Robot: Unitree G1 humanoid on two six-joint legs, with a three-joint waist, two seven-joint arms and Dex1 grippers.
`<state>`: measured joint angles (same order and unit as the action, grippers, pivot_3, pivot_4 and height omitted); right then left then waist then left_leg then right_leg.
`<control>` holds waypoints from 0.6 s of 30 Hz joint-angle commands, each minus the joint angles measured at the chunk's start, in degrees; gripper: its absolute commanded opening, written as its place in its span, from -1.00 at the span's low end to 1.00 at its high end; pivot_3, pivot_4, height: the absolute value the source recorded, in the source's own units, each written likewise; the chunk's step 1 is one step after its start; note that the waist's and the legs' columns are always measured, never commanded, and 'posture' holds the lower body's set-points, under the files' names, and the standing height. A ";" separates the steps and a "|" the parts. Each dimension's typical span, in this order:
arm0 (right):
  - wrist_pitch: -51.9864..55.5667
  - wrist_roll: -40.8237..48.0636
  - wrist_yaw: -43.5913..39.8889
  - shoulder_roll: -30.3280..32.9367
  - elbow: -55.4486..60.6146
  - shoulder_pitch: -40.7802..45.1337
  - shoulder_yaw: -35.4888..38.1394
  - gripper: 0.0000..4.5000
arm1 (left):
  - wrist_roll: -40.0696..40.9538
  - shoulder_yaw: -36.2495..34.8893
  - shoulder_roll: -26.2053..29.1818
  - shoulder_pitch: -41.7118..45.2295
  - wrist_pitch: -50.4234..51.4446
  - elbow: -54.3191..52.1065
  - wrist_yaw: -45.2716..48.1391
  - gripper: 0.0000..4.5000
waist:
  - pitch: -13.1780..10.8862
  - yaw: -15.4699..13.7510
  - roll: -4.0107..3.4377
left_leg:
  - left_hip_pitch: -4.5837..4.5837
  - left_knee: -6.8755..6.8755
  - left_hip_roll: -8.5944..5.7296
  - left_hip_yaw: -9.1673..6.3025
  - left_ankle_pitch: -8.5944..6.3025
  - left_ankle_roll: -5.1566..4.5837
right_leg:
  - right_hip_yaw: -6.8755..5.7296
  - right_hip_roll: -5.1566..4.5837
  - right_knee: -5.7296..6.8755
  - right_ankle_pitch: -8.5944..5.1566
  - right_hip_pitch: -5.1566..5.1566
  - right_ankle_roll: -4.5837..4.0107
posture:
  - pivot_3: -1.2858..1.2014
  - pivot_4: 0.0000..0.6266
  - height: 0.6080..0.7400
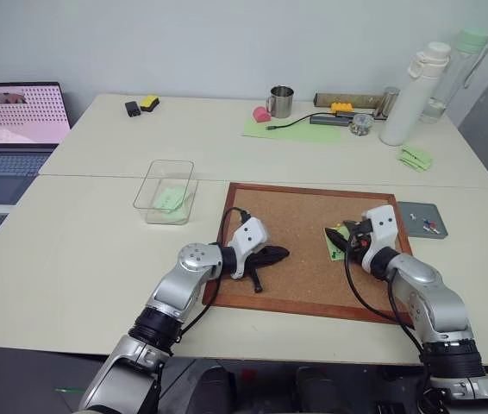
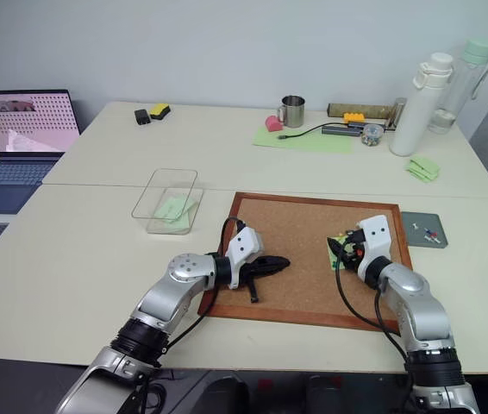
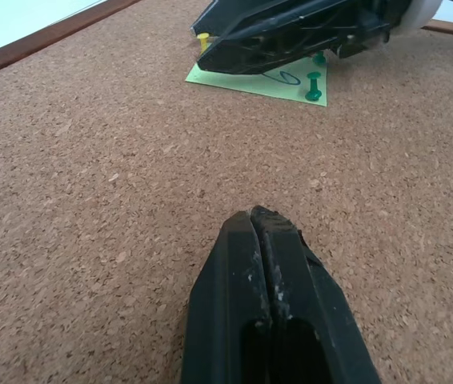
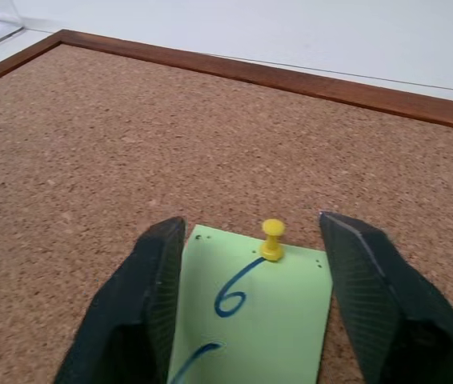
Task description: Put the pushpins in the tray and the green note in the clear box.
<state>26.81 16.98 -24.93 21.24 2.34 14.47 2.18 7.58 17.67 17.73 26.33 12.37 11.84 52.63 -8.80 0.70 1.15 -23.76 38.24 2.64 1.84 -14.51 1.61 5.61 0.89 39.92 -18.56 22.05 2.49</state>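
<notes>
Left gripper (image 1: 272, 254), clenched on nothing, hovers over the cork board (image 1: 296, 216) near its left side. Farther left on the surface, the clear box (image 1: 165, 191) holds a pale-green slip. On the board's right part, the right gripper (image 4: 252, 272) stands released, its fingers (image 4: 148, 296) straddling the green note (image 4: 250, 308), where a yellow pushpin (image 4: 272, 238) and two green pushpins (image 3: 314, 86) stay stuck in. Just right of the board lies the grey tray (image 1: 422, 219).
</notes>
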 commanded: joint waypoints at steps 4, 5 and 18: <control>-2.79 -0.32 -0.48 -0.52 -1.76 2.50 0.93 -0.21 | -0.86 1.09 0.19 -1.87 1.93 -0.62 0.14 -1.00 | 0.00 0.54 0.00 | 0.00 -0.01 0.01 0.00 0.00 0.00 | 0.01 0.00 0.00 0.00 0.00 0.00 | 0.03 -0.52 1.00; -3.06 -0.32 -0.53 -0.52 -2.29 2.73 0.98 -0.21 | -0.89 1.08 0.20 -1.91 2.03 -0.71 0.10 -1.00 | 0.00 0.62 0.00 | 0.00 -0.01 0.00 0.00 0.00 0.00 | 0.00 0.00 0.00 0.00 0.00 0.00 | 0.03 -0.52 1.00; -3.66 0.11 -1.17 -0.83 -2.33 2.64 0.68 -0.53 | -1.34 0.88 0.85 -1.77 2.90 -0.85 -0.06 -1.00 | 0.00 0.94 0.00 | 0.00 -0.03 0.03 -0.01 0.00 0.00 | 0.01 -0.01 0.00 0.00 0.00 0.00 | 0.03 -0.52 1.00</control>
<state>24.53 16.88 -25.37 20.63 -1.50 16.47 2.27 7.37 17.25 18.12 25.40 13.97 10.04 52.06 -8.80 1.63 1.15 -23.76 38.21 2.67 1.83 -14.51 1.61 5.62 0.89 39.92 -18.56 22.05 2.50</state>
